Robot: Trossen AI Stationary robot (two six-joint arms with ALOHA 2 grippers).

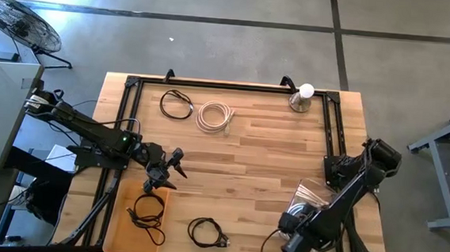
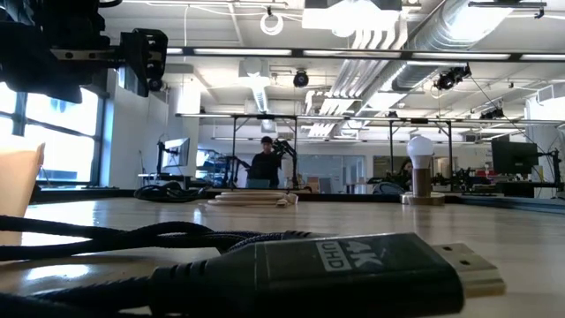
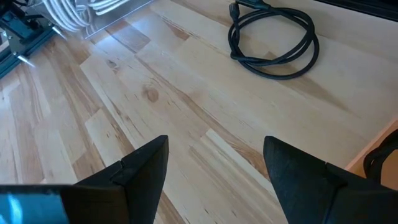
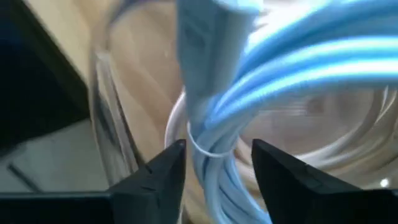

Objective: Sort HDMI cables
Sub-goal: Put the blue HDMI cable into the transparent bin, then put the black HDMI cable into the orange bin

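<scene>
Black HDMI cable coils lie at the table's back left (image 1: 176, 104), near its front edge (image 1: 207, 232) and in the orange tray (image 1: 146, 212). A cream coil (image 1: 214, 116) lies beside the back one. My right gripper (image 4: 217, 157) points down into a clear container (image 1: 309, 194), open, its fingers on either side of a pale bluish-white coil (image 4: 214, 118) that lies among white coils. My left gripper (image 1: 166, 169) hangs open above bare table just past the tray's far end, nothing between its fingers (image 3: 214, 162). My right gripper comes from above, its fingers standing either side of the pale bluish coil's tied part (image 4: 208, 152). I cannot tell whether either finger touches it. The coil rests in the clear container.
The orange tray (image 1: 118, 230) stands at the front left. A bulb on a small stand (image 1: 301, 98) stands at the back right. A black frame (image 1: 212, 84) runs along the table's sides and back. Bare wood lies in the table's middle (image 1: 262, 160). In the room beyond, a person (image 2: 265, 163) stands.
</scene>
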